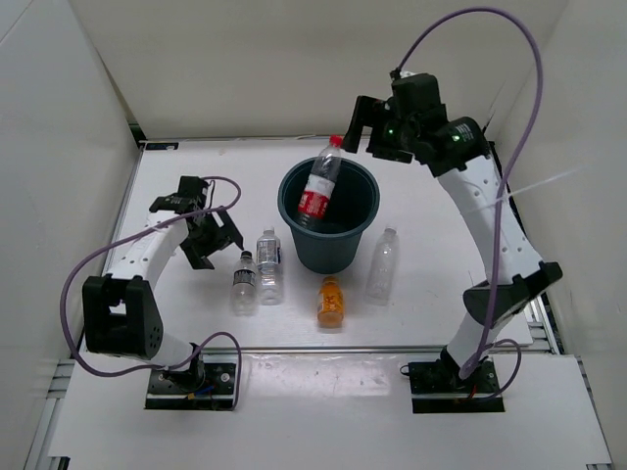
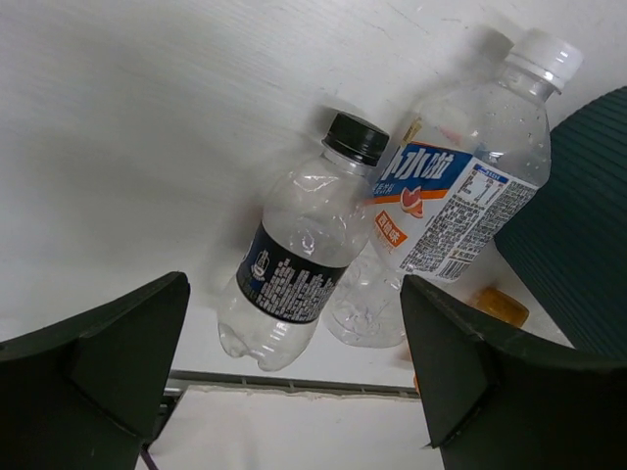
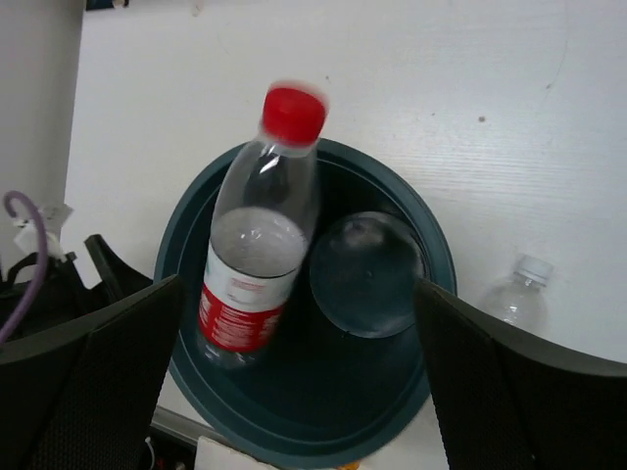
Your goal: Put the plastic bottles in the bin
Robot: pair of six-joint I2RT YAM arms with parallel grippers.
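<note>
White surface (image 1: 196, 166) seen from above, with a round dark teal bin (image 1: 333, 257) near its middle. Inside the bin, a red-capped bottle (image 1: 320, 186), tilted, base down, cap above the far rim and blurred in the right wrist view, so probably loose and dropping. Four more bottles lying on the surface near the bin: a clear one (image 1: 384, 262) to its right, an orange one (image 1: 331, 301) in front, and to its left a white-capped labelled bottle (image 1: 268, 264) side by side with a smaller black-capped bottle (image 1: 243, 282), seemingly touching, both caps pointing to the far edge. Right gripper (image 1: 364, 125) above the bin's far rim, fingers spread wide, touching nothing. Left gripper (image 1: 214, 245) just left of that pair, fingers spread wide, holding nothing. Black-capped bottle nearest to it, long axis slanting across the gap between the fingers in the left wrist view. Left arm clearly the nearer one for the next pick, with a turn of the wrist probably needed to close across the bottle's width.
</note>
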